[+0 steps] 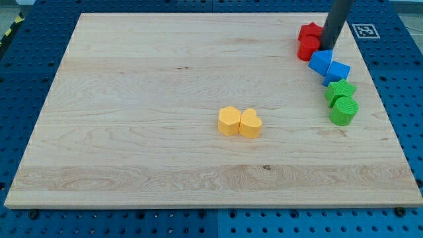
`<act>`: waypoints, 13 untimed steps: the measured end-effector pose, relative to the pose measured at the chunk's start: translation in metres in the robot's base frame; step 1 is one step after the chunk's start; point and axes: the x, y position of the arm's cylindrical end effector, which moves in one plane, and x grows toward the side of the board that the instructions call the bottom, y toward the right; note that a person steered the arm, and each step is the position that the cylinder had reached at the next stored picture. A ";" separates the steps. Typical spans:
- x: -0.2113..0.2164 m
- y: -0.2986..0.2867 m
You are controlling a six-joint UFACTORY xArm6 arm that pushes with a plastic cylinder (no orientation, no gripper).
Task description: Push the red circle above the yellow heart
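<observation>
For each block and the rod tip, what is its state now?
My tip: down beside the red circle, at its right.
Red circle: touching the other red block.
Blue blocks: two, touching.
Green blocks: two, touching.
Yellow heart: touching the yellow hexagon.

The surface (145, 79) is showing pale, smooth, matt wood grain. The yellow heart (250, 123) and red circle (308, 49) are looking like matt ribbed plastic; the rod is appearing dark and matt.

Bright, even overhead light is flooding the wooden board (165, 99); blocks are casting only faint, short shadows, and focus is staying sharp.
</observation>
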 end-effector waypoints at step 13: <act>0.045 -0.124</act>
